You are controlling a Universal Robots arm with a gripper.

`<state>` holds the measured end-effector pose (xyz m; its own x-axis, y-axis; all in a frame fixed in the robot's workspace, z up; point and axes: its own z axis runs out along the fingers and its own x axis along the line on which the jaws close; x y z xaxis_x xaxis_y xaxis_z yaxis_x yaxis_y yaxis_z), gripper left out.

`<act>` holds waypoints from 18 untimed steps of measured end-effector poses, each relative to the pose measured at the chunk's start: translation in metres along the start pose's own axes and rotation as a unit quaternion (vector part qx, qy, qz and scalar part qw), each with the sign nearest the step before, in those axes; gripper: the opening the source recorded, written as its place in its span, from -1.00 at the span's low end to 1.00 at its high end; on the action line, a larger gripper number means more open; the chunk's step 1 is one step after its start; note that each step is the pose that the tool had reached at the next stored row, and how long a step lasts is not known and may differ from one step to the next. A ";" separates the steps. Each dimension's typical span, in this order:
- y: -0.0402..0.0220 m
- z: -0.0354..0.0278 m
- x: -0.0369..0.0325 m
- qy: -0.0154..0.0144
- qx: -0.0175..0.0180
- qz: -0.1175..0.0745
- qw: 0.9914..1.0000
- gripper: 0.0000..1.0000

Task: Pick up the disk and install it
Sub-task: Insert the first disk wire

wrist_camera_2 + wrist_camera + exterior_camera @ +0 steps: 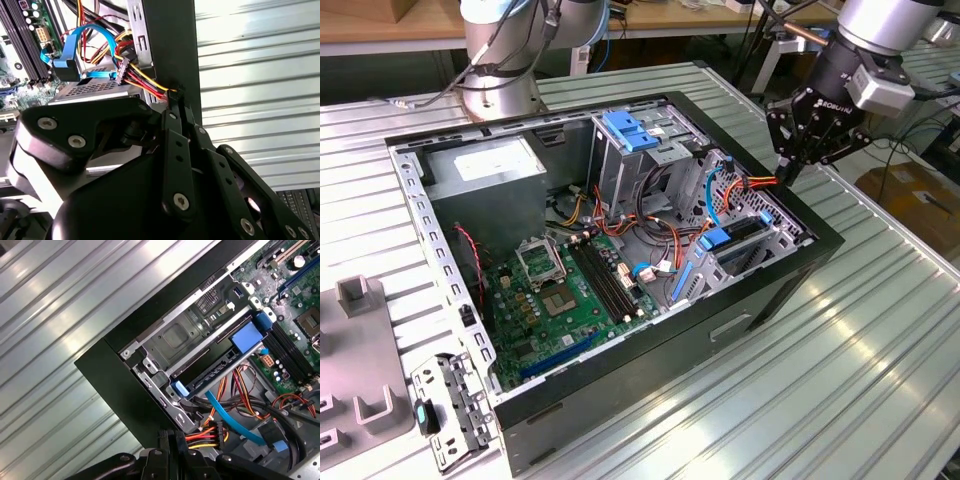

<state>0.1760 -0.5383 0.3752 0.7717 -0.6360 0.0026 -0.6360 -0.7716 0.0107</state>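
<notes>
The disk (745,232), a dark slab in bright blue rails, lies inside the low drive bay at the corner of the open computer case (825,245); in the first wrist view the disk (215,372) sits between the bay's metal walls. My gripper (788,172) hangs over the case's wall on the exterior view's right, just beyond the bay. Its fingers are pressed together in both wrist views (175,95) (170,436). The red, yellow and orange wires of a power cable (137,75) (202,434) run from a black plug straight into the tips.
A light-blue data cable (75,50) (232,420) loops beside the plug. A tall grey cage with a blue latch (630,130), the green motherboard (570,290) and a power supply (485,165) fill the case. Grey fixtures (355,350) lie on the ribbed table (880,330).
</notes>
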 end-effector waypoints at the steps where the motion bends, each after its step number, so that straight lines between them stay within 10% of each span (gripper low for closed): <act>1: 0.0000 0.0000 0.0000 0.000 0.000 0.000 1.000 -0.67; 18: 0.0129 -0.0001 -0.0156 0.000 0.000 0.027 1.000 -0.67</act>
<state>0.1558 -0.5383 0.3754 0.7368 -0.6761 0.0028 -0.6761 -0.7367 0.0108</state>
